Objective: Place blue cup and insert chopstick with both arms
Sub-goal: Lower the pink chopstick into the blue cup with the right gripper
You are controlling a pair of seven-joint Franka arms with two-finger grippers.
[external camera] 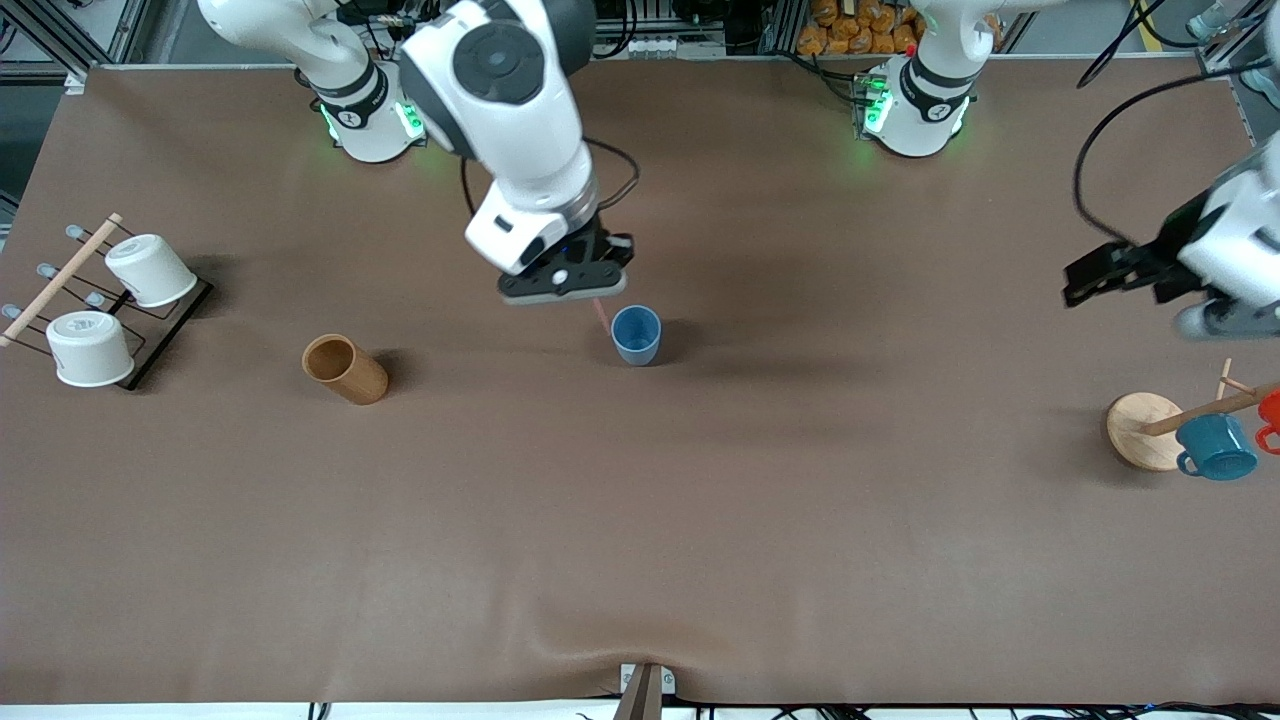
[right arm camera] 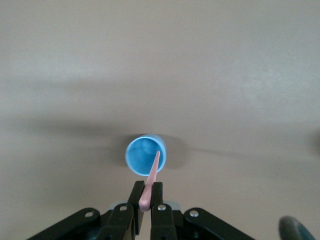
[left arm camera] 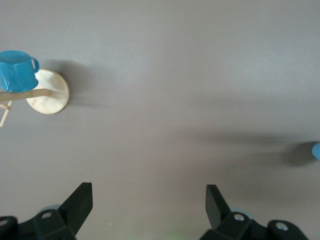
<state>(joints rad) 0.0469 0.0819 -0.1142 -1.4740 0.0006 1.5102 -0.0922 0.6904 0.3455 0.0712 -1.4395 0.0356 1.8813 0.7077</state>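
Two white arms reach over one broad brown table point(external camera: 640, 520), its matte cover smooth but for a slight ripple at the bottom edge of the front view; the lower half lies wide open. The right arm bends down from its base at upper left to the frame's centre, its right gripper point(external camera: 597, 305) hanging just above the blue cup point(external camera: 636, 335), fingers pinched tight on the chopstick point(external camera: 600, 312). The left arm moves at the right edge, its left gripper point(external camera: 1085, 281) spread wide with nothing in it, over bare table. At middle left, a black wire rack point(external camera: 150, 335) holds two white cups turned upside down, a long dowel slanting past them. At lower right, a round wooden stand point(external camera: 1140, 430) carries a teal mug point(external camera: 1217, 447). A brown cup point(external camera: 345, 369) stands upright at centre left. The blue cup, a smooth tapered tumbler, stands upright at mid-table. In the right wrist view the thin pink stick's tip points over the cup's open mouth point(right arm camera: 146, 155).
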